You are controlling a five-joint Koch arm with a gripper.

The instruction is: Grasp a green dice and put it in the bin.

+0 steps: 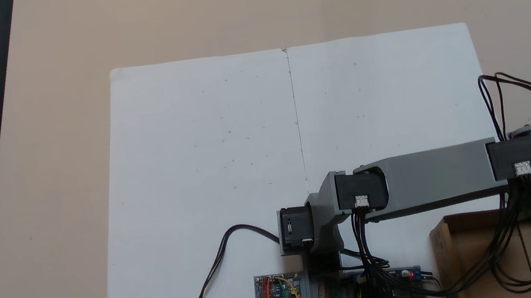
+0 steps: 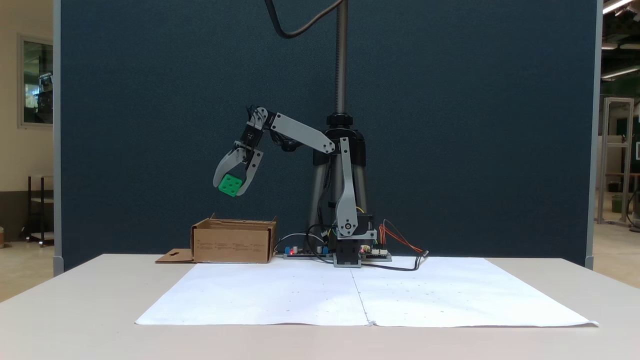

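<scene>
Table (image 2: pixel 75 300) of pale beige fills the lower part of both fixed views, with a dark blue partition (image 2: pixel 450 125) standing behind it in the side-on view. White paper sheets (image 1: pixel 212 176) cover the middle of the table, two laid edge to edge with a seam running down the centre. The grey robot arm (image 2: pixel 345 185) rises from its base at the back edge of the paper, centre of the frame, then reaches up and out toward the left; from above, the same arm (image 1: pixel 433 178) stretches across the lower right of the frame. The bin (image 2: pixel 234 242), a brown cardboard box with one flap lying flat on the table, sits left of the arm's base in the side-on view, and in the lower right corner seen from above (image 1: pixel 469 255). Circuit boards (image 1: pixel 279 293) with coloured wires lie beside the base. The gripper (image 2: pixel 229 189) hangs well above the bin, pointing downward, its two fingers closed around the green dice (image 2: pixel 230 185). The dice is held in mid-air, clear of the box, a face with pips turned toward the camera.
</scene>
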